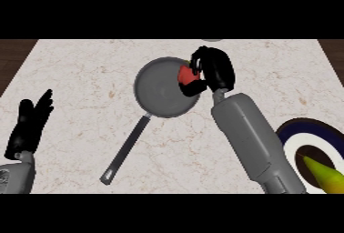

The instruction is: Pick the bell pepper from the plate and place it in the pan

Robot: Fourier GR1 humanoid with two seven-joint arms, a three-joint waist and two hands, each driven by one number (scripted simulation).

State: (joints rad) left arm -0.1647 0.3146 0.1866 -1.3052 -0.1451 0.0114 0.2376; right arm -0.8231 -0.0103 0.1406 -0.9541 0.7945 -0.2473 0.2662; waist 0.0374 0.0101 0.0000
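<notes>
Head view: a grey pan (163, 87) is seen upper centre of the frame on the marble counter (80, 73), its long handle running down-left toward the lower centre. A red bell pepper (185, 75) is held at the pan's right rim, over the pan's inside edge; whether it touches the pan's floor cannot be told. The right hand (214, 68) is curled round the pepper, fingers above it and thumb below, so much of the pepper is hidden. The right forearm is seen coming up from the lower right of the frame.

A plate (302, 132) with a dark blue rim and white ring is cut off by the lower right edge of the frame. A yellow-green pointed item (324, 175) is seen on it; what it is cannot be told.

The left hand (28, 125) is seen at the left edge, fingers straight and pointing up, holding nothing, well apart from the pan.
</notes>
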